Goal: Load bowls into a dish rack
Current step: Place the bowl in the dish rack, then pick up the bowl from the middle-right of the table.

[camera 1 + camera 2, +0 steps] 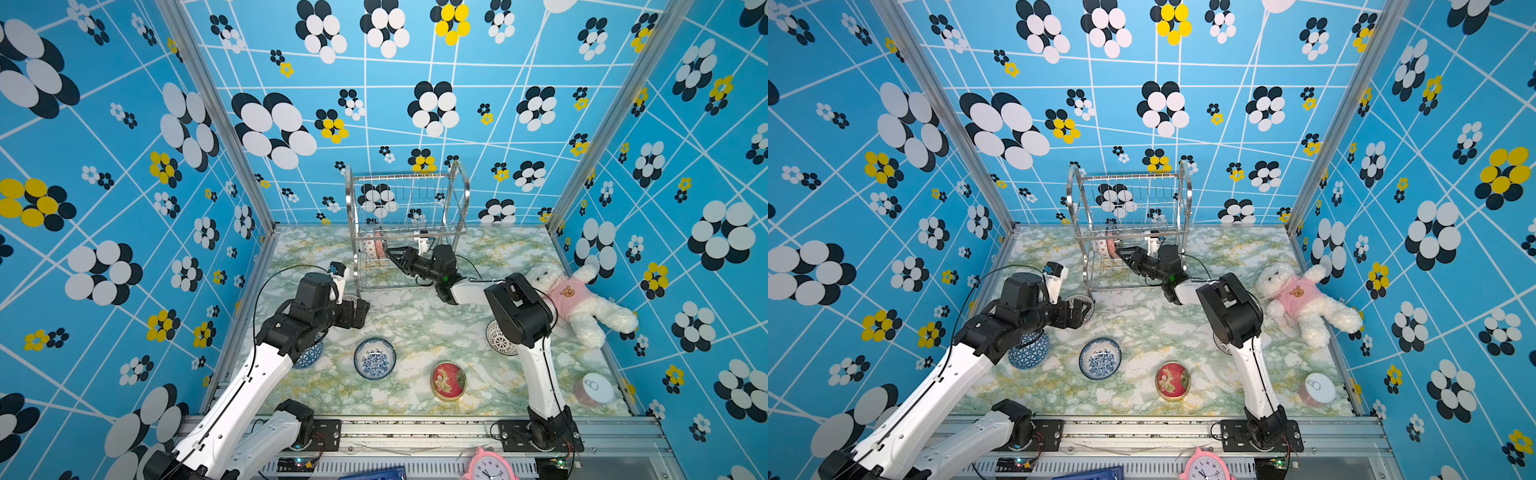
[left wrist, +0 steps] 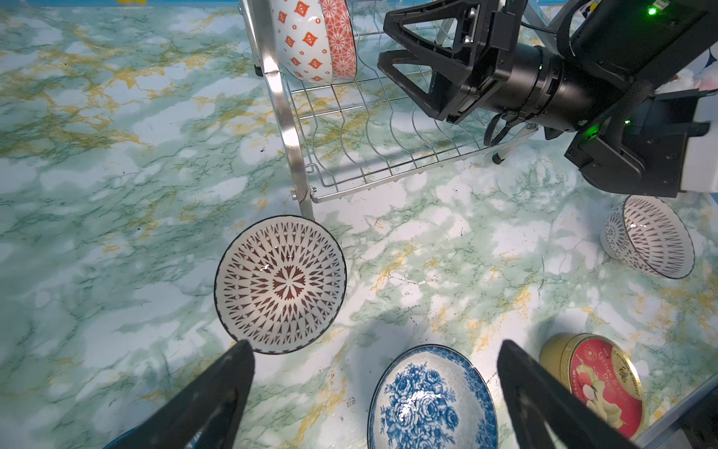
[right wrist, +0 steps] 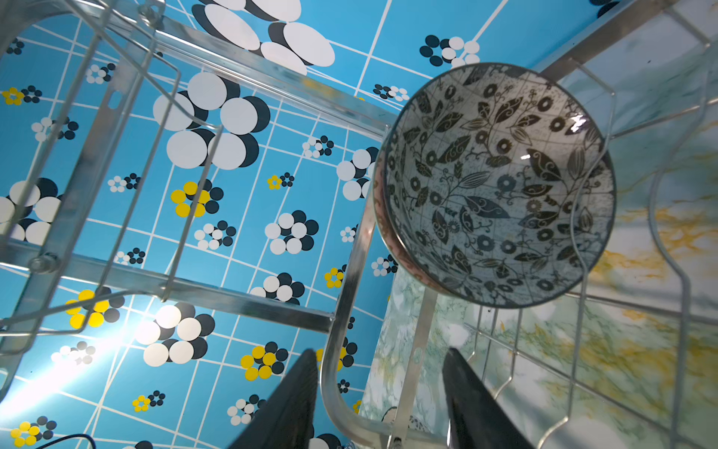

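The dish rack [image 1: 405,232] stands at the centre of both top views, toward the back of the marble table [image 1: 415,316]. Two bowls are already on edge at the left end of its lower tier: a red-diamond bowl [image 2: 299,42] and, against it, a leaf-patterned bowl [image 3: 497,186]. The right gripper [image 1: 392,254] reaches into that tier just beside them, jaws apart with nothing between them and the leaf-patterned bowl clear of its tips. The left gripper [image 2: 375,350], left of centre in a top view, hangs spread wide and empty over the table. Four bowls are on the table. A starburst bowl [image 2: 279,283] sits right at the rack's front left foot; whether it touches I cannot tell. A blue floral bowl [image 1: 374,358] is at lower centre, and a blue lattice bowl [image 1: 1030,351] is half hidden under the left arm. A black-rayed bowl [image 2: 649,237] stands upright, right of centre behind the right arm. They look like glazed ceramic: stiff, weighty for their size, slick, and liable to chip on steel wire. The best hold is probably across the rim wall, one finger inside and one outside.
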### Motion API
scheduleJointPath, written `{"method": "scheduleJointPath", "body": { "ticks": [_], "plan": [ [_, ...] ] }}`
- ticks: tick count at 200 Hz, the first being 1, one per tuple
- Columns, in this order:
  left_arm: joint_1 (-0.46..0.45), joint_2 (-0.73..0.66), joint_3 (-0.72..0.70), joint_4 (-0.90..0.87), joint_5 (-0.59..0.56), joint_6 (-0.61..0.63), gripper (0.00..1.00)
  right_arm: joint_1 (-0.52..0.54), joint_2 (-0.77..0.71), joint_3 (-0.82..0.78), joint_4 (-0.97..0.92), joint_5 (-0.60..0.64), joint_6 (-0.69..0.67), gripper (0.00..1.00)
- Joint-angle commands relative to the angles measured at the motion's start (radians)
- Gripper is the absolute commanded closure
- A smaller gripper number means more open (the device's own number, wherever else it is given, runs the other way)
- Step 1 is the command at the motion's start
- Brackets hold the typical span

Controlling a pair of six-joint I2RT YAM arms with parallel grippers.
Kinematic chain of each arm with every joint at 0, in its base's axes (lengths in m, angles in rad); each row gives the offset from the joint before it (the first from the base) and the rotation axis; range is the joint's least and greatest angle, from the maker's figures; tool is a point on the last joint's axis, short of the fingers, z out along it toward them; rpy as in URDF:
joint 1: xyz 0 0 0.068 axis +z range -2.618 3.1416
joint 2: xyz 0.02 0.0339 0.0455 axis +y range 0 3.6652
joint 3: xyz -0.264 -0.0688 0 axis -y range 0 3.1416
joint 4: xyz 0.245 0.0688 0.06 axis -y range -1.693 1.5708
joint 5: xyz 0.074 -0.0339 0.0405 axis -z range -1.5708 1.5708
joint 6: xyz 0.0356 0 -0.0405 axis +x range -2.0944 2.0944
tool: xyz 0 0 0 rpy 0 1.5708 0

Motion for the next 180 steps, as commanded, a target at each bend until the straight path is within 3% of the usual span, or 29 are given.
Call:
{"method": "scheduleJointPath", "body": {
  "ticks": [1,115,180],
  "plan": [
    [-0.007,-0.020,0.001,-0.006,-0.018,0.006,0.01,0.013,-0.057,-0.048,0.030,0.018,-0.040,0.44],
    [-0.008,-0.038,0.004,-0.024,-0.066,-0.005,0.01,0.111,-0.264,-0.313,-0.002,0.074,-0.131,0.44],
    [0.002,-0.014,0.005,-0.032,-0.125,0.023,0.01,0.144,-0.448,-0.467,-0.222,0.122,-0.343,0.45]
  ]
}}
